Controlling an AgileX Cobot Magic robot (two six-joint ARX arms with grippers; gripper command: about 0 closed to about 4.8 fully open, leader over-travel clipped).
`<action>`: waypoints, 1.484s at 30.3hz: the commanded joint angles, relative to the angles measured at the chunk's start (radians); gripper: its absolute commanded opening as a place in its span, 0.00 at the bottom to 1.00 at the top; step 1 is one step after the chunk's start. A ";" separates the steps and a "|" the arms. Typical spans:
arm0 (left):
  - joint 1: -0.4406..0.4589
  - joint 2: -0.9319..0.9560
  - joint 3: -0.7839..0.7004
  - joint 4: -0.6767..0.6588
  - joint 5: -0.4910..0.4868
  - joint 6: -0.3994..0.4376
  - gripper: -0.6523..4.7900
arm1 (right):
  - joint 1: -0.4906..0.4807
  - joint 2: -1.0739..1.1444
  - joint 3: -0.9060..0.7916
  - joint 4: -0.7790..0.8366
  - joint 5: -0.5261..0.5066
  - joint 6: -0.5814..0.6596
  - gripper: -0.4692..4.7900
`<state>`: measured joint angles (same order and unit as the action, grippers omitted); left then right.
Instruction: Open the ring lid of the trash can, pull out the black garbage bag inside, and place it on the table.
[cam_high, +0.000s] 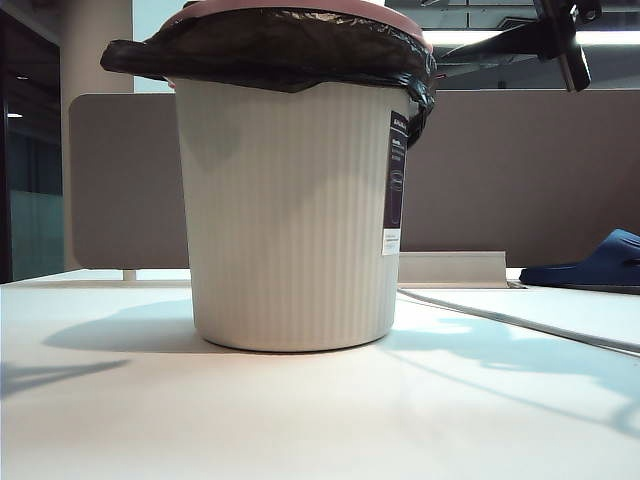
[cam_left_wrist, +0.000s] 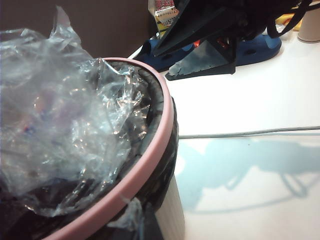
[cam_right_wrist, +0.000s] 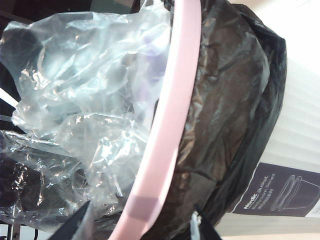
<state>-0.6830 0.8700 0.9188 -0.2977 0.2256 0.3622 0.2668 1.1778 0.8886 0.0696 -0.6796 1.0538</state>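
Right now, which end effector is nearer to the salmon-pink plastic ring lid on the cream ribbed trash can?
The right. The right end effector has its open fingers on either side of the salmon-pink plastic ring lid. The left end effector is partly in view, its wrist camera looking over the far rim of the cream ribbed trash can.

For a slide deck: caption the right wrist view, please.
Open right hand straddling the pink ring lid, black garbage bag folded over the trash can.

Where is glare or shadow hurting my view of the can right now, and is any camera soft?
Exterior view: the trash can front is fairly evenly lit and shadows fall to either side of it on the table. Left wrist view: clear plastic glints, near ring lid soft. Right wrist view: the black garbage bag shows sheen, the ring lid is washed pale; right claw tips dark.
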 joint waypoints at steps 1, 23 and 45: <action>-0.001 -0.002 0.003 0.007 0.006 -0.003 0.11 | 0.004 -0.004 0.003 0.042 -0.003 0.006 0.55; -0.001 -0.003 0.003 0.008 0.006 -0.003 0.11 | 0.005 0.016 0.003 0.071 -0.015 0.042 0.55; -0.001 -0.003 0.003 0.005 0.006 -0.004 0.11 | 0.064 0.042 0.003 0.146 -0.019 0.068 0.55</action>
<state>-0.6830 0.8700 0.9188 -0.2985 0.2272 0.3622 0.3298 1.2243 0.8883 0.1749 -0.6926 1.1107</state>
